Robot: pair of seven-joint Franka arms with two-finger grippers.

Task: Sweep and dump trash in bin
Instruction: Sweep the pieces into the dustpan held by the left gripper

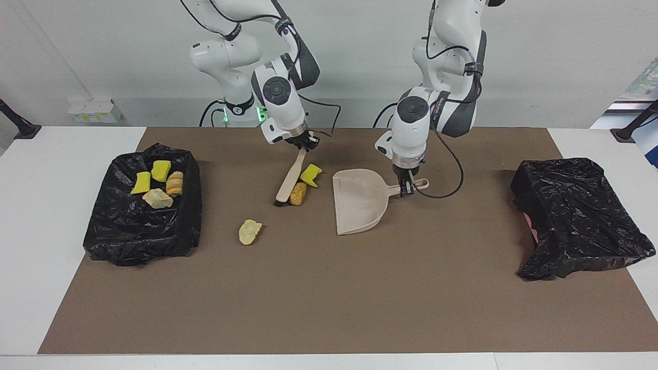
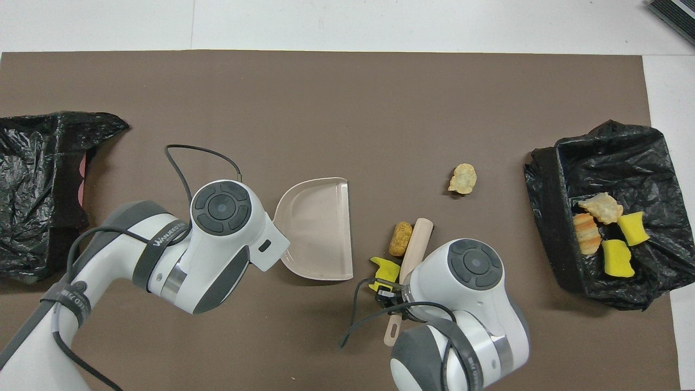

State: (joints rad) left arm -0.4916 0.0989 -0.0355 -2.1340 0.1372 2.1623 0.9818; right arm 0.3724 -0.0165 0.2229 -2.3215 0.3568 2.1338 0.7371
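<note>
Right gripper [image 1: 307, 146] clamped on the brush [image 1: 290, 177], bristles down on the brown mat [image 1: 329, 298] against a golden-brown lump [image 1: 298, 193], with a yellow sponge chunk [image 1: 311, 174] touching the brush handle, just beside the dustpan [image 1: 360, 201]. Left gripper [image 1: 407, 188] pinching the dustpan handle, pan flat on the mat. Pale crusty lump [image 1: 249, 231] lying alone farther from the robots; four more pieces resting on the black bag-lined bin [image 1: 141, 234] at the right arm's end, second black bag [image 1: 578, 218] at the left arm's end.

brown mat [image 1: 329, 298] on white table [image 1: 46, 205]; wall socket [image 1: 92, 110].
</note>
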